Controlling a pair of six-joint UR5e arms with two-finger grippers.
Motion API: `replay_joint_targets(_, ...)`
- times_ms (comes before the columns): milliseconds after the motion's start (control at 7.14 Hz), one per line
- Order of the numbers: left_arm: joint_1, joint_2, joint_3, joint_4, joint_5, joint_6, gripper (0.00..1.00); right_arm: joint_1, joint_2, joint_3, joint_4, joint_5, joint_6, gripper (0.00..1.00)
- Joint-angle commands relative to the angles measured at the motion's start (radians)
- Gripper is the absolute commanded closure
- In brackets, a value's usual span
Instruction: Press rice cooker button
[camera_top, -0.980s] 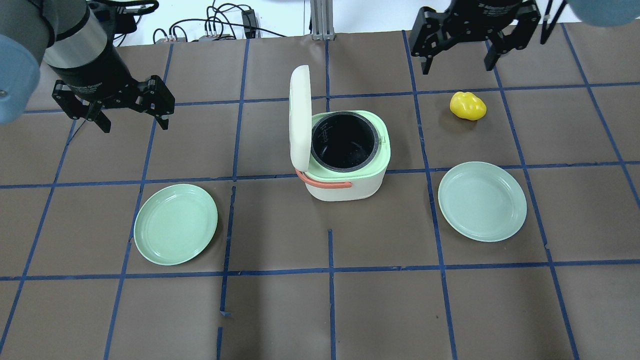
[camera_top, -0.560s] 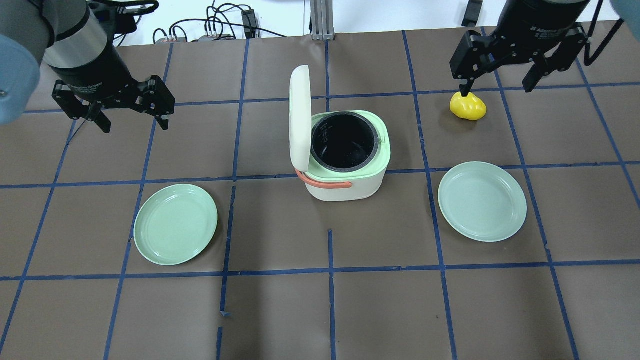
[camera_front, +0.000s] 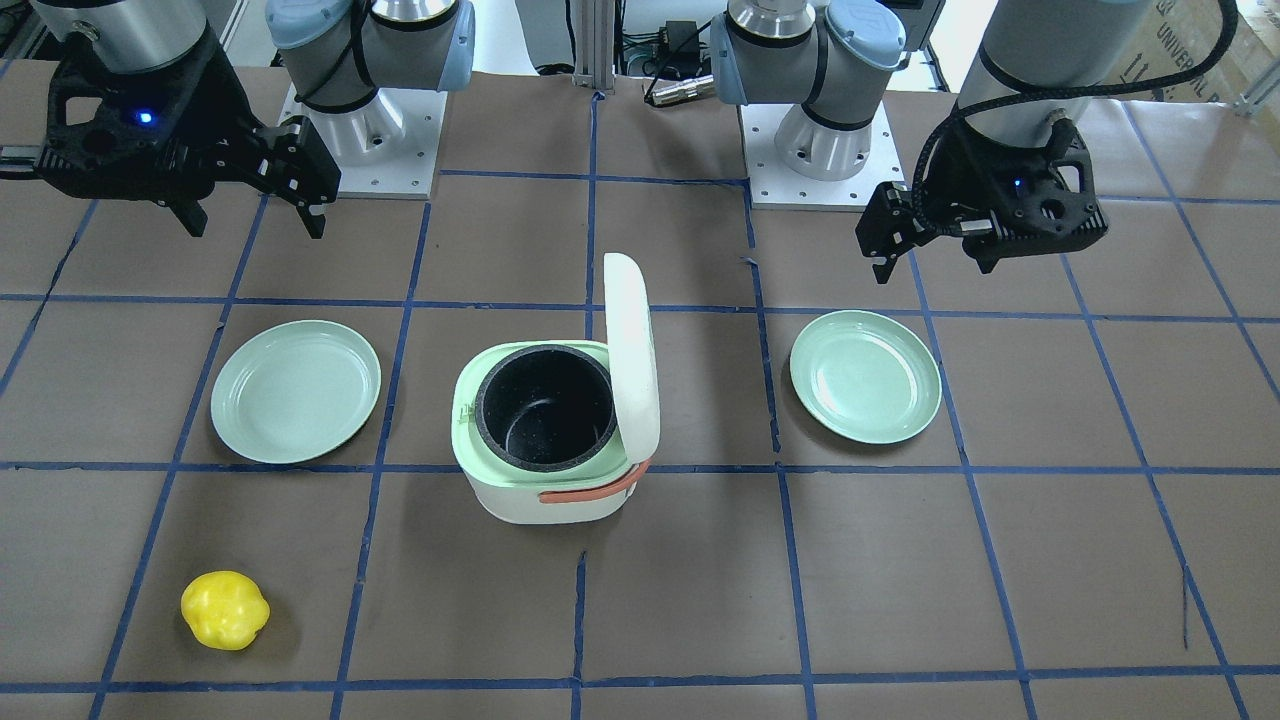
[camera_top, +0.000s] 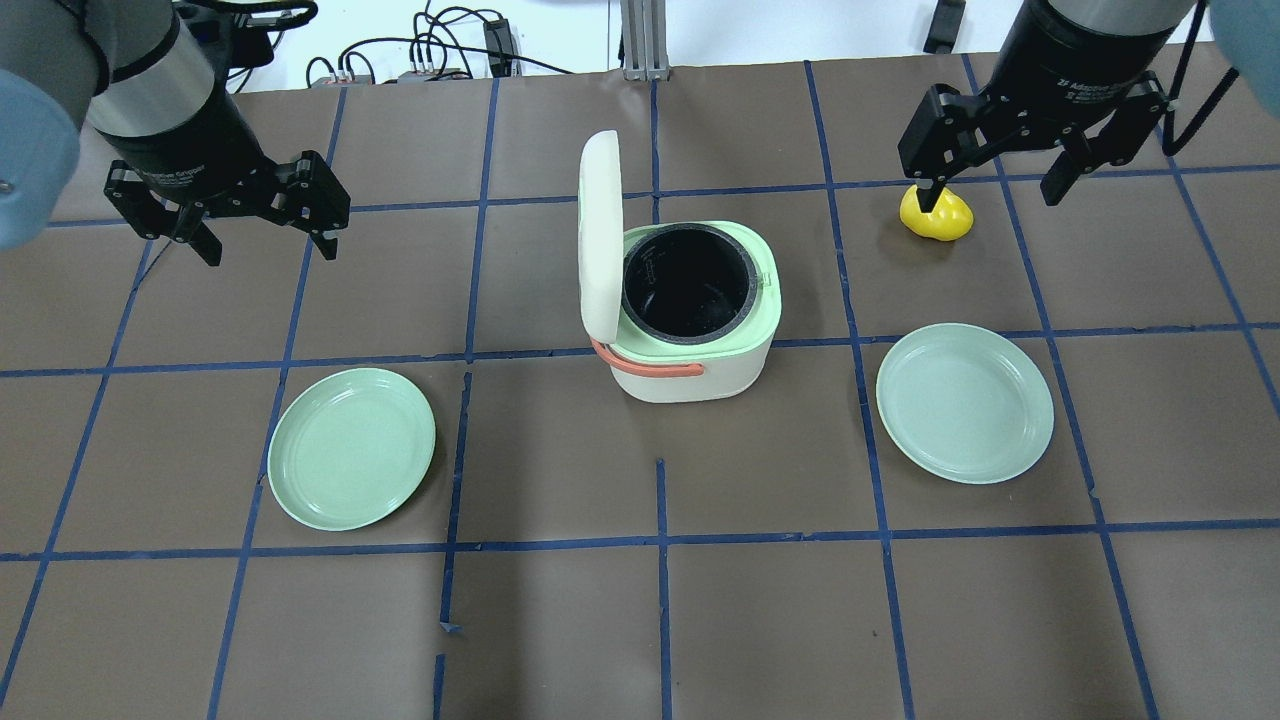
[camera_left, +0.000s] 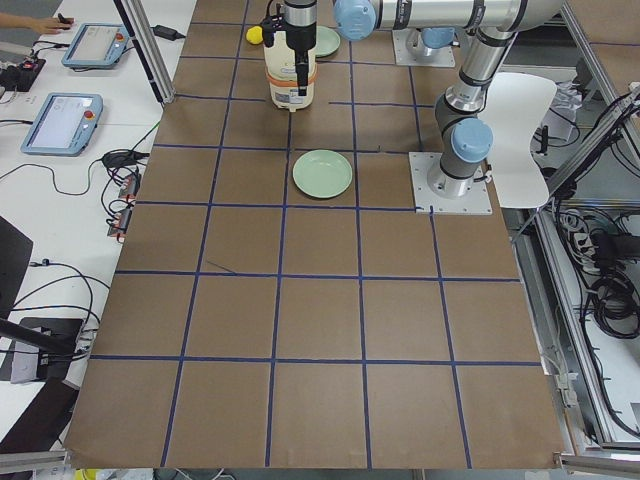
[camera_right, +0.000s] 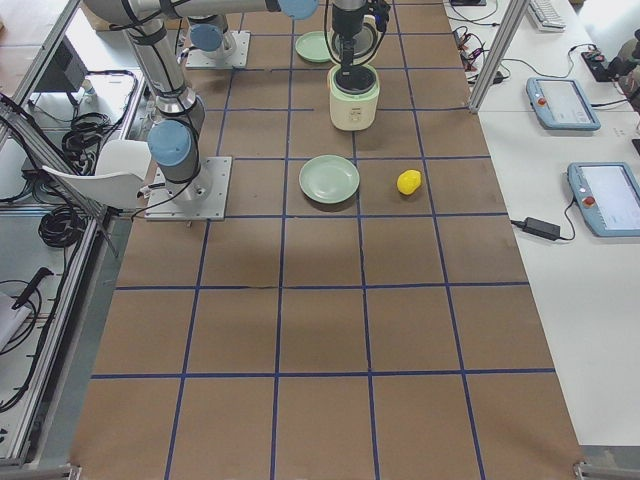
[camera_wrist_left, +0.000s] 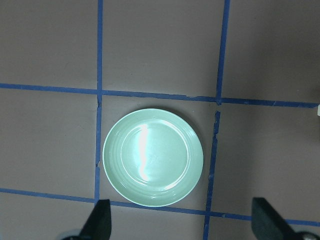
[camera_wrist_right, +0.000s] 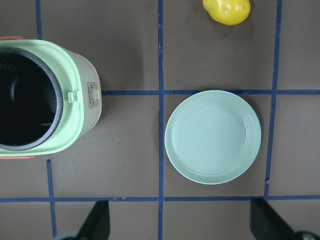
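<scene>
The rice cooker (camera_top: 690, 385) stands mid-table, cream with a green rim, its lid (camera_top: 600, 235) raised upright and the black pot bare. It also shows in the front view (camera_front: 540, 495). In the right wrist view a small grey button panel (camera_wrist_right: 92, 95) sits on the cooker's side that faces the right plate. My right gripper (camera_top: 990, 190) is open and empty, up in the air to the right of the cooker and farther back, beside a yellow toy pepper (camera_top: 940, 215). My left gripper (camera_top: 270, 243) is open and empty, far left of the cooker.
A green plate (camera_top: 351, 447) lies left of the cooker and shows in the left wrist view (camera_wrist_left: 152, 157). A paler green plate (camera_top: 964, 402) lies to the cooker's right and shows in the right wrist view (camera_wrist_right: 212, 136). Blue tape lines cross the brown table.
My right gripper has moved right and nearer in the overhead view, to beside the yellow pepper. The left arm and the cooker have not moved.
</scene>
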Motion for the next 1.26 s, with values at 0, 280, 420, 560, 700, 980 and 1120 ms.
replay_joint_targets(0,0.000,0.000,0.000,0.000,0.001,0.000,0.00,0.000,0.002,0.001,-0.002,0.004,0.000,0.00)
replay_joint_targets(280,0.000,0.000,0.000,0.000,0.001,0.000,0.00,0.001,-0.001,0.001,0.000,0.004,0.006,0.00)
replay_joint_targets(420,0.000,0.000,0.000,0.000,0.000,0.000,0.00,0.002,0.000,0.001,0.000,0.018,0.006,0.00)
replay_joint_targets(560,0.000,0.000,0.000,0.000,0.001,0.000,0.00,0.003,0.001,-0.001,0.000,0.042,0.009,0.00)
replay_joint_targets(700,0.000,0.000,0.000,0.000,0.000,0.000,0.00,0.003,0.001,-0.001,0.001,0.041,0.009,0.00)
replay_joint_targets(980,0.000,0.000,0.000,0.000,0.001,0.000,0.00,0.003,0.005,-0.001,0.000,0.041,0.008,0.00)
replay_joint_targets(1120,0.000,0.000,0.000,0.000,0.000,0.000,0.00,0.003,0.005,0.001,0.000,0.041,0.008,0.00)
